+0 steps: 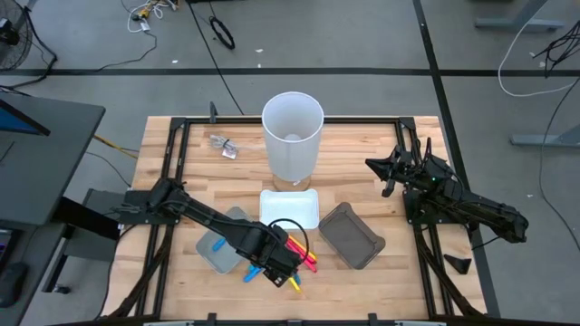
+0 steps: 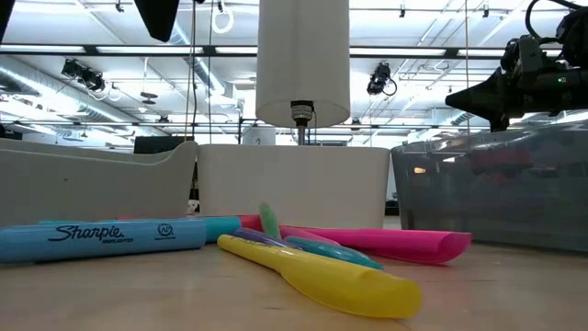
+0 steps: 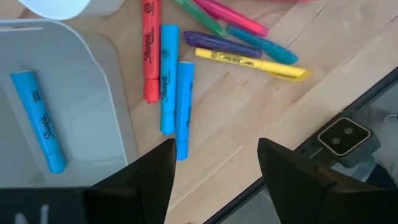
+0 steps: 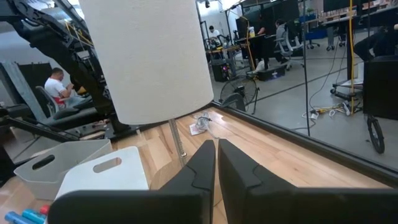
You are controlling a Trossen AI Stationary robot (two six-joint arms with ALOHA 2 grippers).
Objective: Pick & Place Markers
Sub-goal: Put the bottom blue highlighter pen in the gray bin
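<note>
One blue marker point(image 3: 38, 120) in the tray point(image 3: 93, 74), visible only by wrist.

L gripper point(image 3: 214, 168) open | markers point(image 3: 168, 78) on wood (one blue point(image 3: 38, 118) in tray point(image 3: 93, 106))

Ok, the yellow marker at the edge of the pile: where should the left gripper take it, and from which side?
Grip the yellow marker mid-barrel, coming straight down with the open left gripper and the fingers across its length. It lies flat on the table, and its side away from the purple marker looks clear, so a finger probably fits there; the purple side is tighter.
</note>
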